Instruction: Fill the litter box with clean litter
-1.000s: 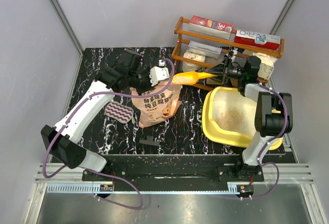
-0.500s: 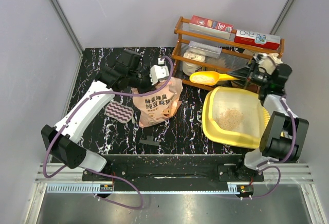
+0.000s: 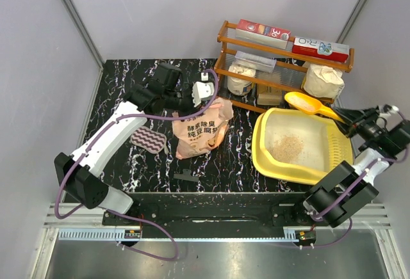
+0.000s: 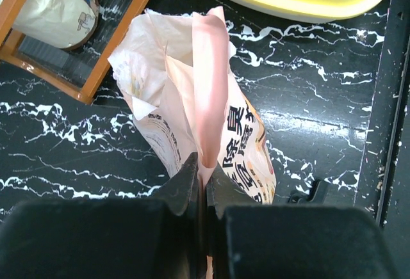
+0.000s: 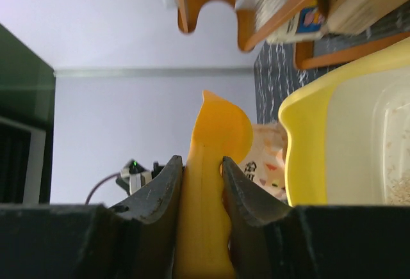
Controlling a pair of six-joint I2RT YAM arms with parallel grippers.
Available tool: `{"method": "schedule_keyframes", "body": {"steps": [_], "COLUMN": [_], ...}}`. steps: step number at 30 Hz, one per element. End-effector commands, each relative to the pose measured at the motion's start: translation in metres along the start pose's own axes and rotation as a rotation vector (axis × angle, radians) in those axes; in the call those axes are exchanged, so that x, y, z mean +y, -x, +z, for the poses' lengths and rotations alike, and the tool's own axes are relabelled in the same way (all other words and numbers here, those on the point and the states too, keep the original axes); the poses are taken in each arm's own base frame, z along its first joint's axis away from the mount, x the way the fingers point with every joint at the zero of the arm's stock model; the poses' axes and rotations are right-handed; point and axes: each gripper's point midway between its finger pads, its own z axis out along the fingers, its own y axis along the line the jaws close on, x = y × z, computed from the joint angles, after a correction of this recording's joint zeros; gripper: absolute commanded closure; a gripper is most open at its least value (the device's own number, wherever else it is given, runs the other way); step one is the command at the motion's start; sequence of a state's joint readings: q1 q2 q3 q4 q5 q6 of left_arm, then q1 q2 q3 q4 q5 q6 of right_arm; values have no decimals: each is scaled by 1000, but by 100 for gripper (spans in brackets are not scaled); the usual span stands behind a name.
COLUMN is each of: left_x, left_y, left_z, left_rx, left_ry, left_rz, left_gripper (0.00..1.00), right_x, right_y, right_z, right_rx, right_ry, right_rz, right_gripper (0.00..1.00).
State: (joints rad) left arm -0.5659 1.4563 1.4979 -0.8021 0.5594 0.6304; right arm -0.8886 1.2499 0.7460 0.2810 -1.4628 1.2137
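The litter box (image 3: pixel 257 146), a single yellow tray, sat at the near right of the table (image 3: pixel 243 164). One small patch of clean litter (image 3: pixel 289 143) lay on its floor. To its left lay one short black piece (image 3: pixel 186 176) and one striped pad (image 3: pixel 148 140). Past them stood one peach litter bag (image 3: pixel 202 132), its top flap pinched flat in the closed left hand (image 3: pixel 204 91). Off the box's right rim, the right hand (image 3: pixel 356 120) gripped the handle of one orange scoop (image 3: pixel 305 102), whose bowl hung by the far rim. Farthest back, one wooden rack (image 3: pixel 221 38) held two white sacks (image 3: pixel 323 80) and two flat boxes (image 3: pixel 262 32).
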Motion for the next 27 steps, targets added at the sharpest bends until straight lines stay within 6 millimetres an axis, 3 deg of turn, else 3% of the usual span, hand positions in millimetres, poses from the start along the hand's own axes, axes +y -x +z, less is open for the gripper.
{"method": "schedule_keyframes", "body": {"steps": [1, 6, 14, 16, 17, 18, 20, 22, 27], "left_x": [2, -4, -13, -13, -12, -11, -11, -10, -14], "left_y": [69, 67, 63, 64, 64, 65, 67, 66, 65], "left_z": [-7, -6, -5, -5, -4, -5, -6, -5, -2], "left_rx": [-267, -275, -277, -276, -274, -277, -279, -276, -273], "left_ry": [6, 4, -7, -7, -4, -2, -2, 1, -14], "left_rz": [162, 178, 183, 183, 180, 182, 182, 177, 171], "left_gripper": [100, 100, 100, 100, 100, 100, 100, 100, 100], "right_x": [5, 5, -6, -17, -38, -38, -62, -69, -66], "right_y": [-12, -9, 7, 11, 15, 5, 2, -5, -6], "right_z": [-29, -37, -34, -33, -35, -35, -39, -44, -44], "right_rx": [30, -6, -111, -159, -163, -142, -74, -64, -91], "right_ry": [39, 37, -16, -72, -153, -240, -342, -391, -411], "right_rz": [-5, -73, -134, -83, -266, -168, -270, -223, -258], "right_gripper": [100, 100, 100, 100, 100, 100, 100, 100, 100]}}
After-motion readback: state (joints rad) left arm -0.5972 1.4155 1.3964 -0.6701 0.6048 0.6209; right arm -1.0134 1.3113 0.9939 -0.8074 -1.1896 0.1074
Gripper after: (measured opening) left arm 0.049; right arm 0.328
